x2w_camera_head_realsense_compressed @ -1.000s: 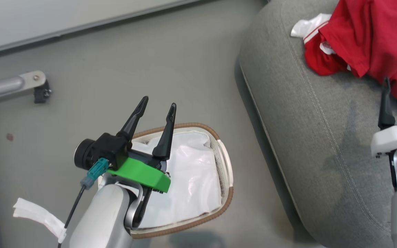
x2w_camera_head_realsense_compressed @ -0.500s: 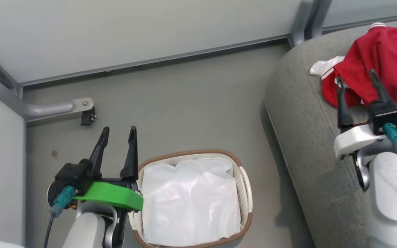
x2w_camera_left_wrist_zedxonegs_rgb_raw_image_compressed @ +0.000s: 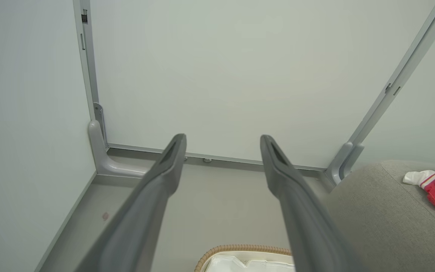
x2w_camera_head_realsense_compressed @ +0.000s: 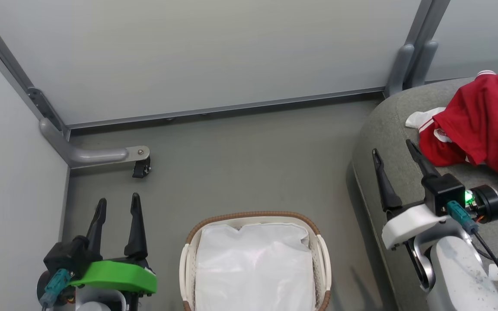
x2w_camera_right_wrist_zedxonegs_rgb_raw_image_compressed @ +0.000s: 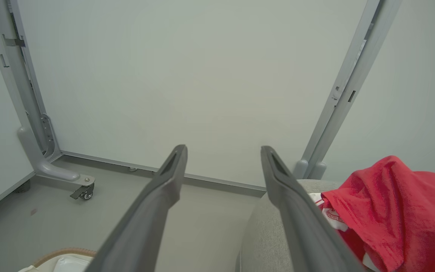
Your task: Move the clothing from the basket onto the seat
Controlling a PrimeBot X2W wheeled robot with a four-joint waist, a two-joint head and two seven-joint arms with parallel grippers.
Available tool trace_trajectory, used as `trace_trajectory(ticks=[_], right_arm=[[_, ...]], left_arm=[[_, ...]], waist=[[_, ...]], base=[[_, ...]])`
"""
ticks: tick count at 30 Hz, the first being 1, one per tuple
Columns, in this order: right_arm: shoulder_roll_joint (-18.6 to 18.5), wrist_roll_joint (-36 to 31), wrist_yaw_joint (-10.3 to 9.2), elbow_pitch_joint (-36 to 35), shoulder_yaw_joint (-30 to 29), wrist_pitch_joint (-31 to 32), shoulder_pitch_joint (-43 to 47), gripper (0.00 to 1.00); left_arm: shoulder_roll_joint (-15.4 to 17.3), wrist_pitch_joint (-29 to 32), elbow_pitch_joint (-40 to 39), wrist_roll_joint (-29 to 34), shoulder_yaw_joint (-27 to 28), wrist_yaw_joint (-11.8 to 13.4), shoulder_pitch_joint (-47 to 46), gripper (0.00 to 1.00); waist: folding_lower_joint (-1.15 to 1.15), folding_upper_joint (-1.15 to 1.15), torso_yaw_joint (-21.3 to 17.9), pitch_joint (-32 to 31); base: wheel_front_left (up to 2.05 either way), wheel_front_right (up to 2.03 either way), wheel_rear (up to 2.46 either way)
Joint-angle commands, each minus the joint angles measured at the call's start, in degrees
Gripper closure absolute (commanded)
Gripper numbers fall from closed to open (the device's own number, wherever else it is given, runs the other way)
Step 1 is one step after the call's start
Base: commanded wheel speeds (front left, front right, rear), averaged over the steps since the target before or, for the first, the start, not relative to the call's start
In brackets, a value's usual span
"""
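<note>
Lying in a loose heap on the far right of the grey sofa cushion [x2w_camera_head_realsense_compressed: 387, 129], the red clothing [x2w_camera_head_realsense_compressed: 482, 121] shows white sleeve and collar parts with thin stripe trim along its left edge. The sofa cushion takes up the right side of the scene, its rounded left edge facing the grey floor [x2w_camera_head_realsense_compressed: 240, 164].

The oval white laundry basket [x2w_camera_head_realsense_compressed: 321, 259] stands on the floor at the near middle, well apart from the clothing and left of the cushion. Its brown woven rim curves along the far side, and a plain white liner sheet [x2w_camera_head_realsense_compressed: 253, 268] covers its inside.

The right gripper [x2w_camera_head_realsense_compressed: 392, 147] hangs over the cushion's left edge with its two dark fingers spread wide, the right tip just beside the clothing, apart from it. The left gripper [x2w_camera_head_realsense_compressed: 118, 200], on a green mount [x2w_camera_head_realsense_compressed: 115, 276], sits at the near left over the floor, left of the basket, fingers likewise wide apart and pointing away.

Pale wall panels [x2w_camera_head_realsense_compressed: 214, 56] close the far side, and a black caster [x2w_camera_head_realsense_compressed: 141, 166] rests on the floor at the far left.
</note>
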Motion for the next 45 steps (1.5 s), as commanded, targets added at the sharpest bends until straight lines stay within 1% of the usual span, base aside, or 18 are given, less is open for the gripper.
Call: trace_trajectory(ticks=[1,3,6,13,25,34,45], right_arm=[[-0.22,0.87,-0.08,-0.49,0.31,-0.14,1.61,0.0],[-0.23,2.17,-0.08,-0.96,0.7,-0.14,3.18,0.0],[-0.21,3.52,-0.08,-1.2,0.69,-0.14,5.01,0.0],[-0.2,4.85,-0.08,-0.47,0.21,-0.14,7.03,0.0],[-0.2,5.03,-0.08,2.02,0.32,-0.14,7.09,0.0],[-0.2,5.45,-0.08,2.41,0.56,-0.13,6.53,0.0],[-0.2,6.15,-0.08,2.45,0.69,-0.13,6.52,0.0]], left_arm=[[0.02,-0.04,-0.19,-0.1,0.34,0.35,1.32,0.0],[0.03,-0.04,-0.12,0.76,0.82,0.65,2.09,0.0],[0.03,-0.04,0.04,0.29,1.34,0.69,3.0,0.0],[0.02,-0.04,0.8,-0.44,1.18,0.77,4.24,0.0],[0.02,-0.04,1.26,-1.63,0.72,0.73,4.11,0.0],[0.02,-0.04,1.66,-0.75,1.23,0.48,3.96,0.0],[0.03,-0.04,2.85,-1.15,1.63,0.56,4.02,0.0]], waist=[[0.0,0.0,0.46,-0.74],[0.0,0.0,0.5,-1.06],[0.0,0.0,0.52,-1.27],[0.0,0.0,0.43,-1.66],[0.0,0.0,0.52,-1.74],[0.0,0.0,0.53,-1.71],[0.0,0.0,0.51,-1.86]], base=[[0.0,0.0,0.0],[0.0,0.0,0.0],[0.0,0.0,0.0],[0.0,0.0,0.0],[0.0,0.0,0.0],[0.0,0.0,0.0],[0.0,0.0,0.0]])
